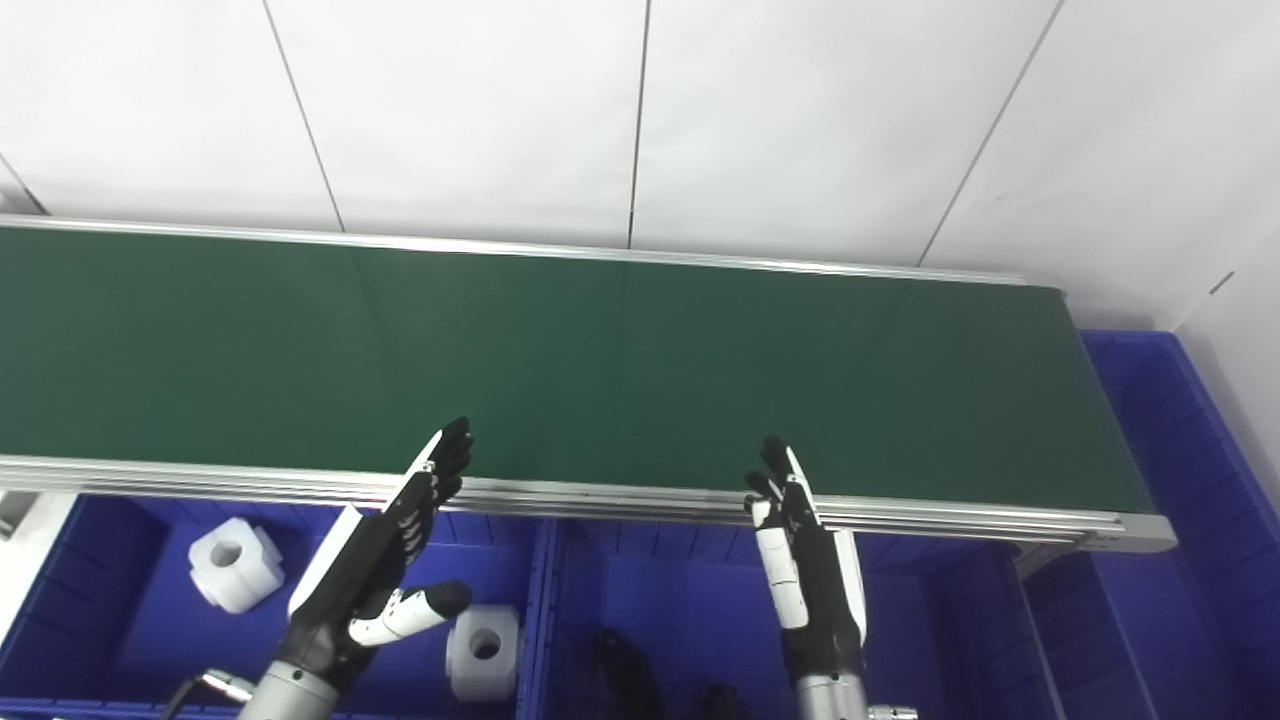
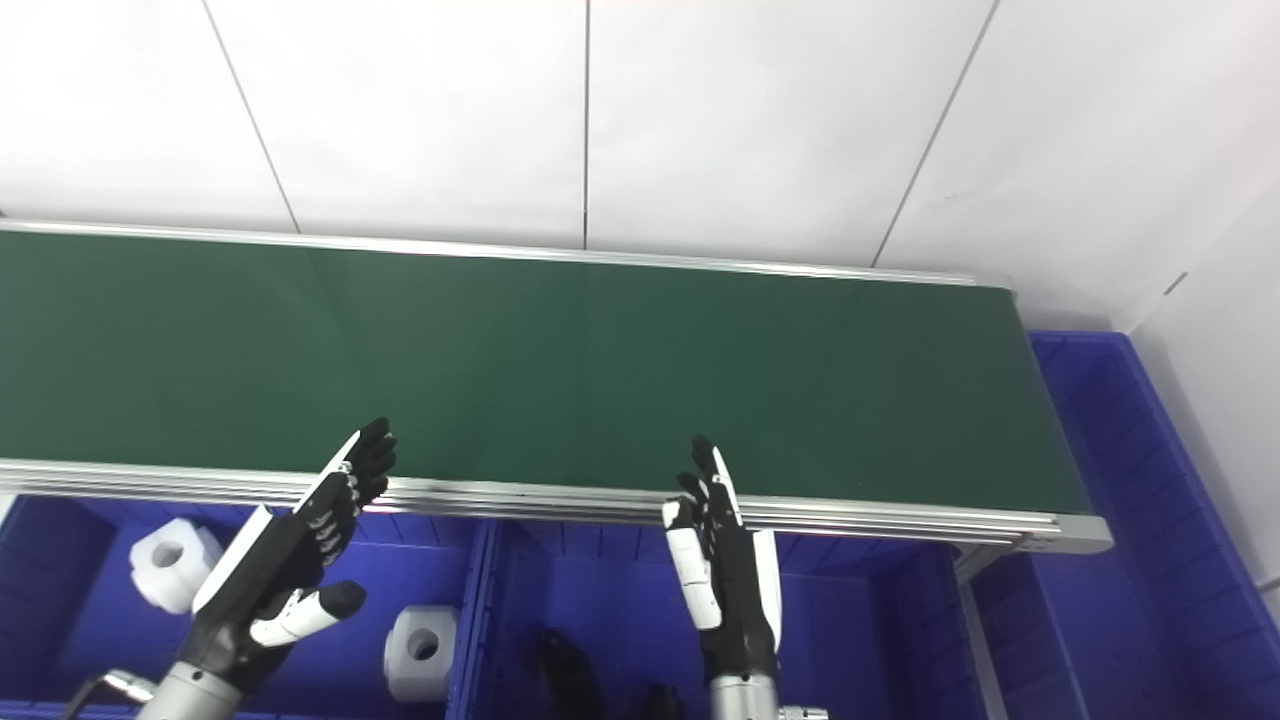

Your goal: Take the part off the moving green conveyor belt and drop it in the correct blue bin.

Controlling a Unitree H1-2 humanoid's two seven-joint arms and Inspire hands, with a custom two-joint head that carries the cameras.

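The green conveyor belt (image 1: 560, 360) runs across the view and carries no part that I can see. My left hand (image 1: 385, 555) is open, fingers stretched toward the belt's near rail, thumb out to the right, holding nothing. My right hand (image 1: 805, 560) is open too, edge-on and pointing up at the near rail, empty. Below the left hand a blue bin (image 1: 120, 600) holds two white blocky parts with round holes (image 1: 235, 562) (image 1: 483, 645). The middle blue bin (image 1: 680, 600) holds dark parts (image 1: 625, 680) at its front.
A third blue bin (image 1: 1180, 480) stands past the belt's right end. A silver rail (image 1: 600, 495) edges the belt's near side, with another along the far side. White wall panels rise behind the belt.
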